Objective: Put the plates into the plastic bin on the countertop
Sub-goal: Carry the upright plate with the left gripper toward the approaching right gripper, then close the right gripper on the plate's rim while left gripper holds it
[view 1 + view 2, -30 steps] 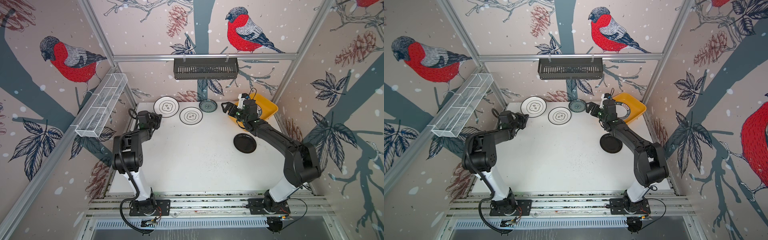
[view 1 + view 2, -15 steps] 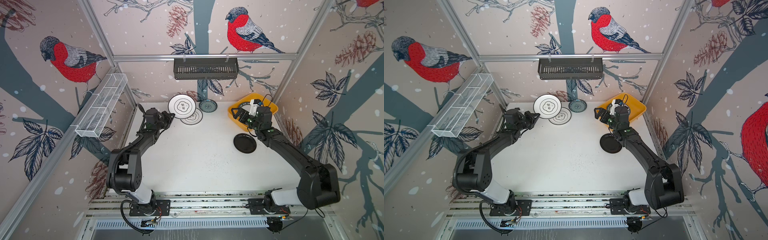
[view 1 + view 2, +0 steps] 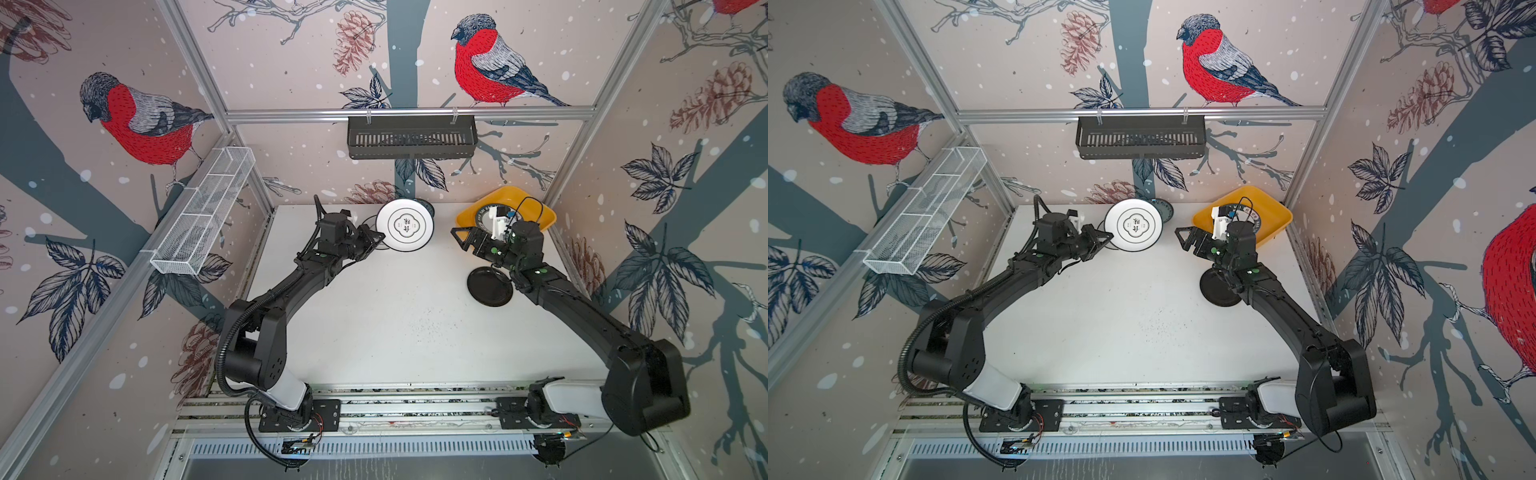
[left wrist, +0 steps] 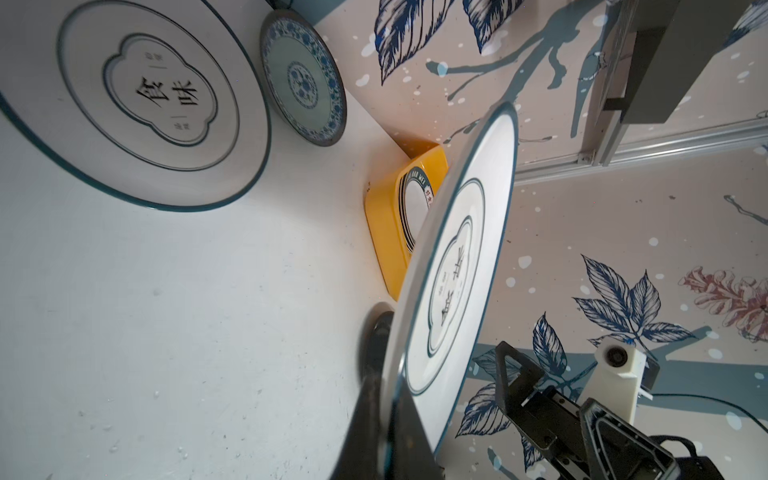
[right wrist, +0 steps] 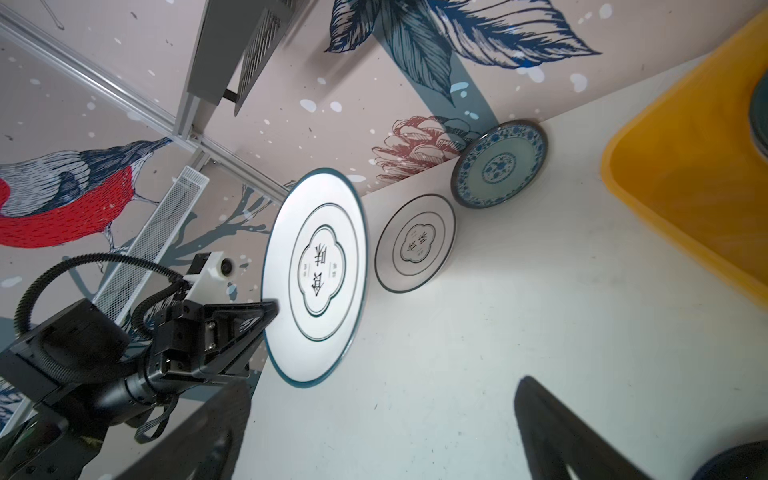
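Note:
My left gripper (image 3: pixel 379 240) (image 4: pixel 388 415) is shut on the rim of a white thin-rimmed plate (image 3: pixel 405 225) (image 3: pixel 1133 225) (image 4: pixel 453 266), held tilted above the back of the countertop (image 3: pixel 374 311). A second such plate (image 4: pixel 133 99) (image 5: pixel 415 243) lies flat beneath it, next to a teal patterned plate (image 3: pixel 429 205) (image 5: pixel 498 164). The yellow plastic bin (image 3: pixel 540 214) (image 4: pixel 386 216) at the back right holds plates with dark lettered rims (image 3: pixel 484 212). My right gripper (image 3: pixel 462 240) (image 5: pixel 382 415) hangs open and empty in front of the bin, facing the held plate. A black plate (image 3: pixel 489 286) lies under the right arm.
A black slatted basket (image 3: pixel 411 137) hangs on the back wall above the plates. A white wire-mesh rack (image 3: pixel 203 216) runs along the left wall. Aluminium framing edges the countertop along the front.
The left gripper has taken a thin-rimmed plate off the back left of the countertop and carried it right, over the other one. The right gripper, still open, has drawn back from the bin.

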You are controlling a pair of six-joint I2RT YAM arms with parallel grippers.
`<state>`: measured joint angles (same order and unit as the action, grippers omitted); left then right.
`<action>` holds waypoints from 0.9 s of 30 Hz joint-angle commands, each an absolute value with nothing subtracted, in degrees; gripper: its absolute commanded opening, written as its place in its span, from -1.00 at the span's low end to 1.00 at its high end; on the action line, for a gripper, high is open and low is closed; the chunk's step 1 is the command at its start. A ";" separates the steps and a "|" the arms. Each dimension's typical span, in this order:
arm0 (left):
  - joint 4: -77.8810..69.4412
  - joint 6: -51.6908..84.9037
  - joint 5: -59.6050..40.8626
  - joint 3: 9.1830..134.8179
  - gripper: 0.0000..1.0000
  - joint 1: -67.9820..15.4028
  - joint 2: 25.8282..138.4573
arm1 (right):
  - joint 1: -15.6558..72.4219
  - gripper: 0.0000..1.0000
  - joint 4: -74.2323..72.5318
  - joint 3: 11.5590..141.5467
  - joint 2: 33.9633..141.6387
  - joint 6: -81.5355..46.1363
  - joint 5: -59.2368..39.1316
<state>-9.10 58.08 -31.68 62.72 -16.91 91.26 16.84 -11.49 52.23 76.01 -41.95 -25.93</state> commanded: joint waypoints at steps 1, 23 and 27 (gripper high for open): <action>-10.55 57.00 -34.53 64.91 -0.97 -18.07 92.61 | 17.86 0.97 -13.02 53.04 77.64 -42.52 -28.22; -13.89 58.17 -36.42 68.74 -0.97 -23.72 96.20 | 18.11 -0.18 -16.33 52.96 81.46 -48.14 -25.42; -15.50 59.10 -35.52 67.84 -0.97 -24.17 95.68 | 17.97 -0.38 -16.51 52.49 81.23 -48.87 -24.19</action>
<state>-10.44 58.26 -35.68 68.23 -23.94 96.64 18.00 -14.15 52.51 81.38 -47.99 -25.45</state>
